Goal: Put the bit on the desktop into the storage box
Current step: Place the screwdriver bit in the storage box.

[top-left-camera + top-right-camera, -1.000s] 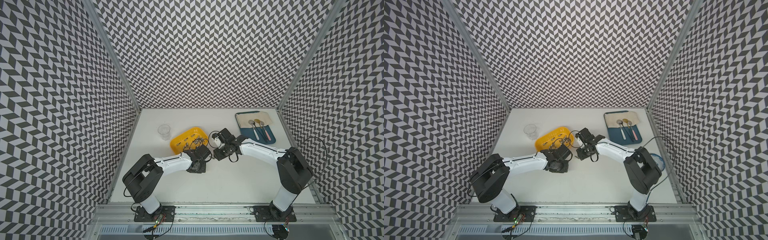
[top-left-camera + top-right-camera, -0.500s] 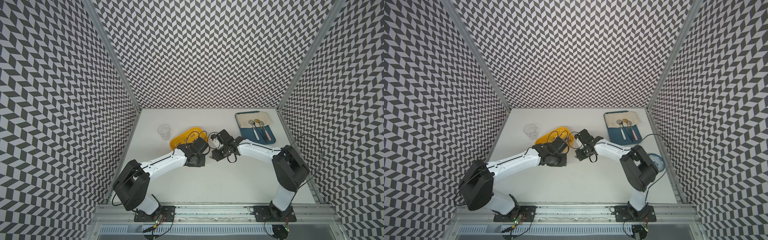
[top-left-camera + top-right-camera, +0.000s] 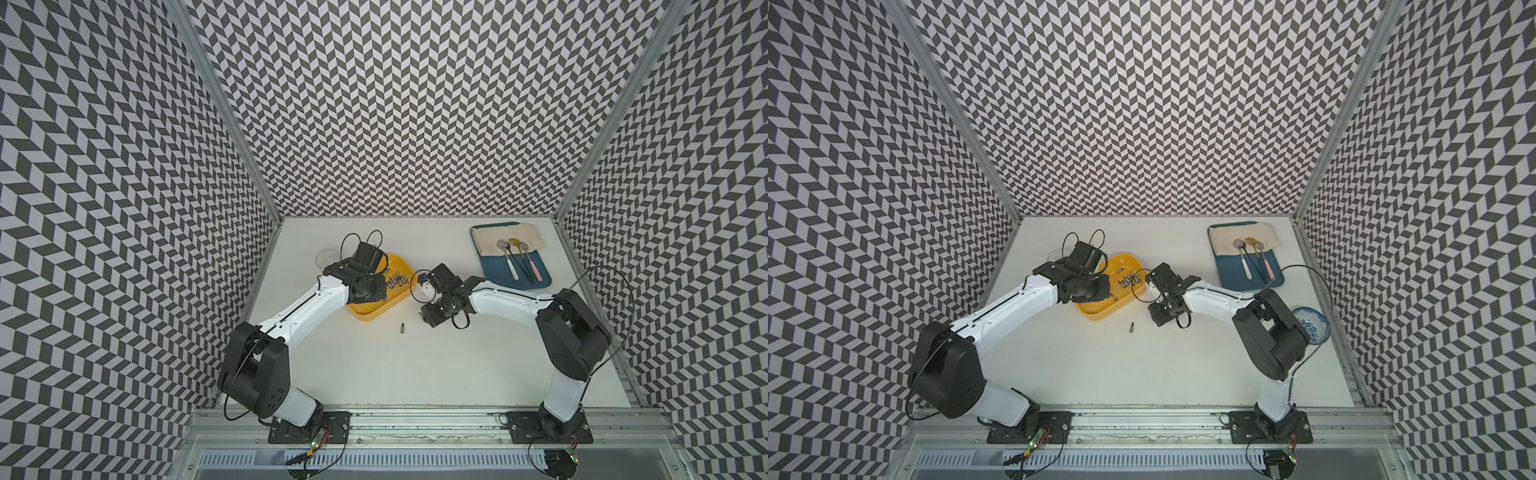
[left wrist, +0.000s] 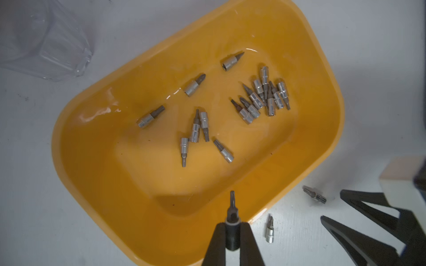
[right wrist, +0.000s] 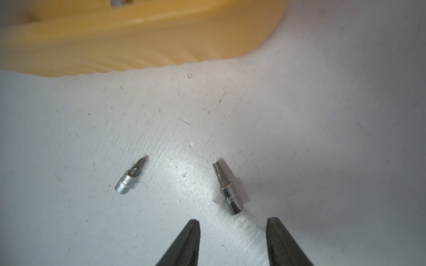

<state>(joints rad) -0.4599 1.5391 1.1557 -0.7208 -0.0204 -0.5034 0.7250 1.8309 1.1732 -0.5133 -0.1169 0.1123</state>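
Now the right gripper (image 5: 233,221) is hovering half-open, empty, over the star-tip bit (image 5: 228,188) lying in the middle of the desktop (image 5: 322,115) beside a cross-tip bit (image 5: 130,176); it should be straddling the sleeve squarely. Beyond, the left gripper (image 4: 232,226) is pinching a third bit (image 4: 232,210) over the rim of the storage box (image 4: 76,175), needing inward travel before releasing. Seen from above, the star-tip bit is hiding under the right wrist

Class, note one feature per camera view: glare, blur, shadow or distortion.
Left wrist: glare streaks on the storage box wall, glass cup out of focus. Right wrist: that box blurred, star-tip bit on the desktop sharp, casting a hard shadow. Top views: enclosure posts splay, wide-angle perspective.
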